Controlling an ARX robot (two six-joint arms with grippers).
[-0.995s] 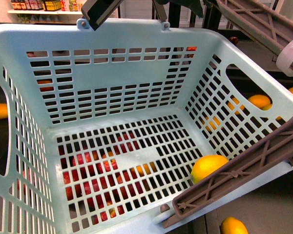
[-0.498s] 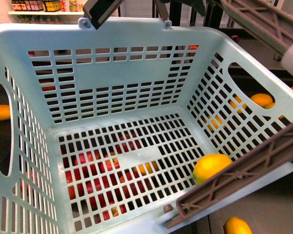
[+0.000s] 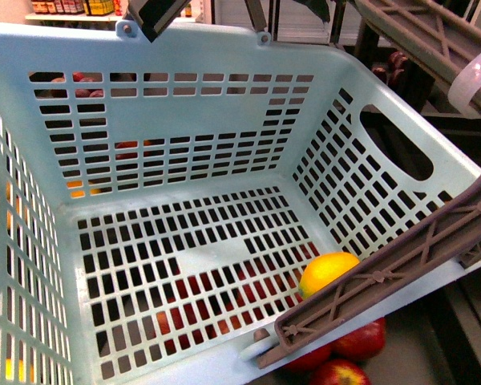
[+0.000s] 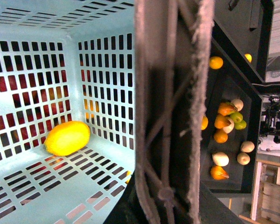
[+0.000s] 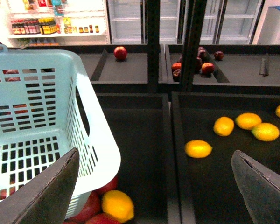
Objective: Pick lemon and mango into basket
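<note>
The pale turquoise basket (image 3: pixel 224 120) fills the front view, tilted, with its brown-grey handle (image 3: pixel 385 273) across the near right corner and a white tie (image 3: pixel 474 74) on the far handle. One bright yellow oval fruit, which looks like the lemon (image 3: pixel 327 271) (image 4: pixel 66 137), lies on the slotted floor by that corner. I cannot pick out the mango with certainty. My left gripper (image 4: pixel 165 212) is shut on the basket handle (image 4: pixel 168 107). Beside the basket (image 5: pixel 42 116), my right gripper (image 5: pixel 151 186) hangs open and empty over a dark shelf bin.
Red apples (image 3: pixel 361 338) and a yellow fruit (image 5: pixel 116 205) lie under the basket's near corner. Several yellow fruits (image 5: pixel 198 148) sit in the right-hand bin. A dark upright post (image 5: pixel 153 46) divides the shelves, and apples (image 5: pixel 120 52) lie on the upper one. Mixed fruit (image 4: pixel 224 135) fills a side tray.
The basket and view have shifted over the shelves: the yellow fruits seen past its right wall are gone, and red apples now show beneath its near corner. The lemon sits slightly further left.
</note>
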